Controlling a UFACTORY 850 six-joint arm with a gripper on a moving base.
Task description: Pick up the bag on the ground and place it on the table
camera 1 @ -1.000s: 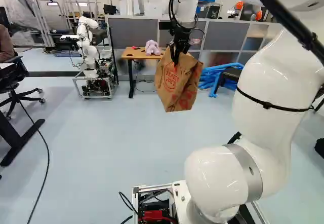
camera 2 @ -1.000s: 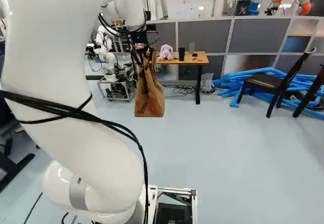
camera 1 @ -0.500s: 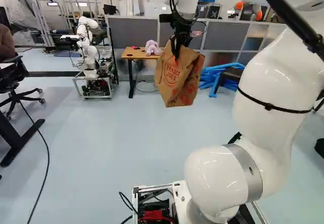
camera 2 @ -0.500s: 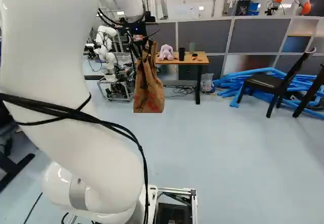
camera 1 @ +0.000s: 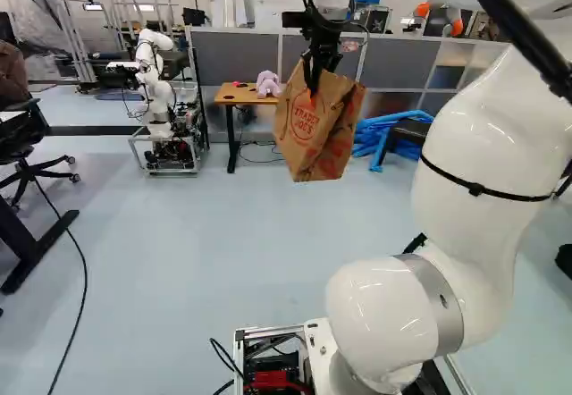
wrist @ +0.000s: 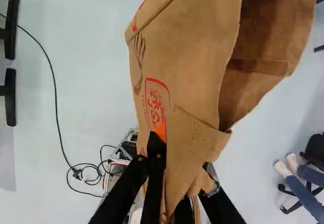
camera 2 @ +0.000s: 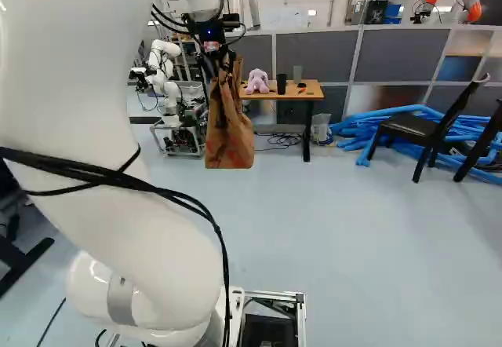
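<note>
The wooden worktop (camera 2: pixel 306 93) is standing before grey partitions (camera 2: pixel 318 56), carrying a plush toy (camera 2: pixel 257 82) and a dark cup (camera 2: pixel 281 84); blue tubes (camera 2: pixel 362 129) are lying on the pale floor (camera 2: pixel 353 229) nearby. The end effector (camera 1: pixel 312 89) is pinching the paper bag (camera 1: pixel 306 136) by its upper part, and the bag is hanging above the floor, short of the worktop, base downward, its long axis running near vertical, slightly tilted.

In the left base view I see an office chair (camera 1: pixel 21 134) at nine o'clock, another robot (camera 1: pixel 158 96) at ten; in the right base view, a black chair (camera 2: pixel 411 127) at three, a plush toy (camera 2: pixel 257 82) at twelve.
</note>
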